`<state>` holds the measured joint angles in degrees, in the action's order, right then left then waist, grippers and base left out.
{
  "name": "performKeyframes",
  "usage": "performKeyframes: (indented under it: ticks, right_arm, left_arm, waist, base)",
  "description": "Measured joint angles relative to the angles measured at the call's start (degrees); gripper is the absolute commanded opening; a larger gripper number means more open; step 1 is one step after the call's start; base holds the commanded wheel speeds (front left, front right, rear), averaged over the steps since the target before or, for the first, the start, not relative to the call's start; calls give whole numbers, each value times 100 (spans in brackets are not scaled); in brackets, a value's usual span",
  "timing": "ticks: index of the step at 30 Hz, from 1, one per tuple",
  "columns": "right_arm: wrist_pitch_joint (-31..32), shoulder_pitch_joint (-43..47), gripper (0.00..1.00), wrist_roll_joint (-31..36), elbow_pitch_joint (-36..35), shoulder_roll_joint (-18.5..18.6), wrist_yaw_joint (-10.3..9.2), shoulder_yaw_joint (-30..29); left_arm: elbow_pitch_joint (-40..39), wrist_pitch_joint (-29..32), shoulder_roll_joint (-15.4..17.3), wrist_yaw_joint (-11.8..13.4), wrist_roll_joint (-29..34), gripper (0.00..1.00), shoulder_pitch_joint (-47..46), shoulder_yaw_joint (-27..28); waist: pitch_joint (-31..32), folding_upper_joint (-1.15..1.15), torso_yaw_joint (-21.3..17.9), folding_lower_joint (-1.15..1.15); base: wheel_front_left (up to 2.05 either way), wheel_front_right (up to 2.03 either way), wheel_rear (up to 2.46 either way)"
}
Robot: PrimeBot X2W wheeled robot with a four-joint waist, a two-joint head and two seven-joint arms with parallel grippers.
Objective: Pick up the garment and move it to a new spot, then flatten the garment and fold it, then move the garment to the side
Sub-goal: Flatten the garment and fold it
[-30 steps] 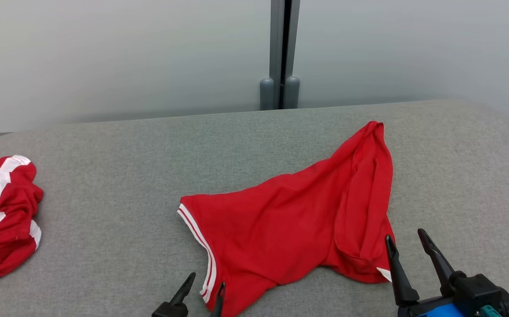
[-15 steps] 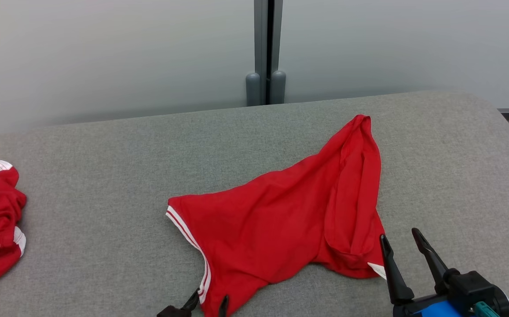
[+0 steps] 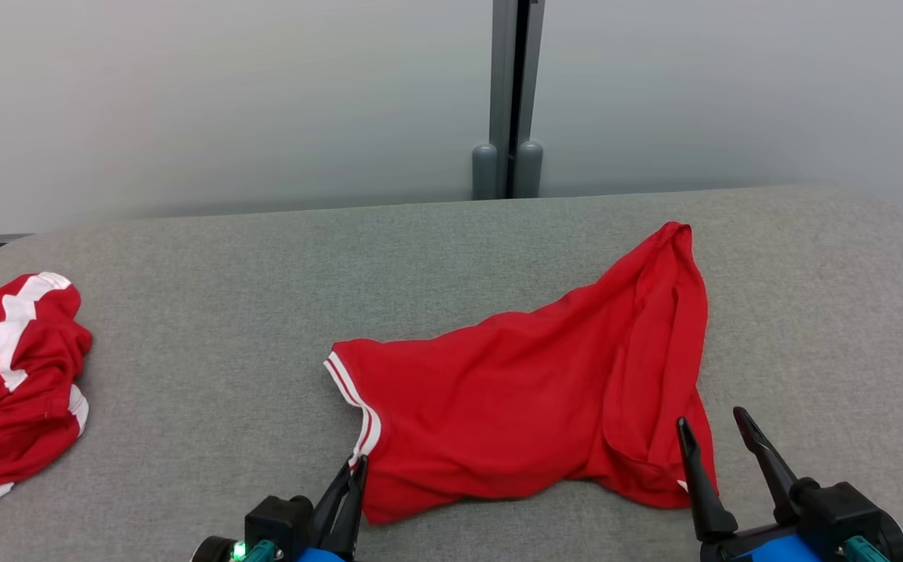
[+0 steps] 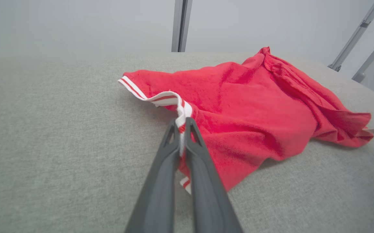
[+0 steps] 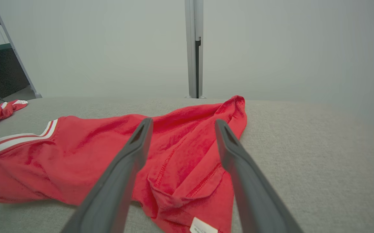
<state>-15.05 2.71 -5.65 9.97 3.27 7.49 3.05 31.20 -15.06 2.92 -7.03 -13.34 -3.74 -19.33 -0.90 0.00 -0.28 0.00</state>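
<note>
1. Garment (image 3: 529, 406): lies mid-worktop (image 3: 225, 297), toward 3 o'clock; rumpled, with one side doubled over at 2 o'clock.
2. Progress, as judged: early. Not yet flattened, folded or set aside; looks like the start of a pull to spread it.
3. Left end effector (image 3: 356, 468): pressed together, pinches the striped trim (image 4: 161, 98) at the garment's 7 o'clock corner.
4. Right end effector (image 3: 710, 420): spread wide, holds nothing, hangs over the 5 o'clock corner.

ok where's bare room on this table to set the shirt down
Bare table between the crumpled garment at the left edge and the spread garment; also the far strip by the wall. Crowded near the left gripper and right gripper.
</note>
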Motion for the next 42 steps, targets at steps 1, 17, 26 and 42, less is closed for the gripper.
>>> performKeyframes:
  ticks: [1,17,26,42]
  right_arm:
    - [0,3,100,-2,-1,0,0,-11]
    - [-1,13,100,-57,4,-16,0,-132]
    - [0,-54,100,-90,64,-23,0,-126]
    - [0,-358,100,-76,198,40,0,-55]
  left_arm:
    - [-121,-1,5,0,33,0,15,64]
    - [-2607,0,368,43,537,0,662,818]
    - [-3227,-1,487,68,711,0,933,738]
    - [-2504,0,407,48,693,0,251,582]
  waist:
    - [8,0,36,0]
    - [-90,0,525,0]
    - [-213,0,640,0]
    - [-514,0,-22,0]
  base:
    - [0,0,0]
    - [0,0,0]
    - [0,0,0]
    - [0,0,0]
